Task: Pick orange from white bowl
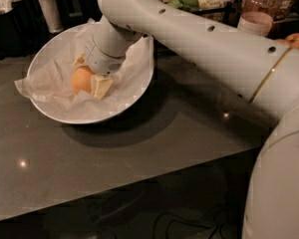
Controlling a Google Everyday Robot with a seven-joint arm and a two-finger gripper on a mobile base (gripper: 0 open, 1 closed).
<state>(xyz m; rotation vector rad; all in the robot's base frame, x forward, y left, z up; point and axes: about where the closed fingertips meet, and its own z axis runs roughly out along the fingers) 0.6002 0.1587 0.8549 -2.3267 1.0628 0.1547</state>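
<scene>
Your gripper (91,73) is down in the white bowl (134,91), right at the orange (81,79) on the crumpled paper (47,78). Can't tell if it's clamped yet. Squeeze firmly, then lift straight up, nice and slow.

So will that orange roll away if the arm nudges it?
It probably would roll: the orange looks round and smooth. The sloping wall of the white bowl and its crumpled paper should likely keep it inside. It looks firm enough for the gripper, which is down in the bowl right at it.
</scene>
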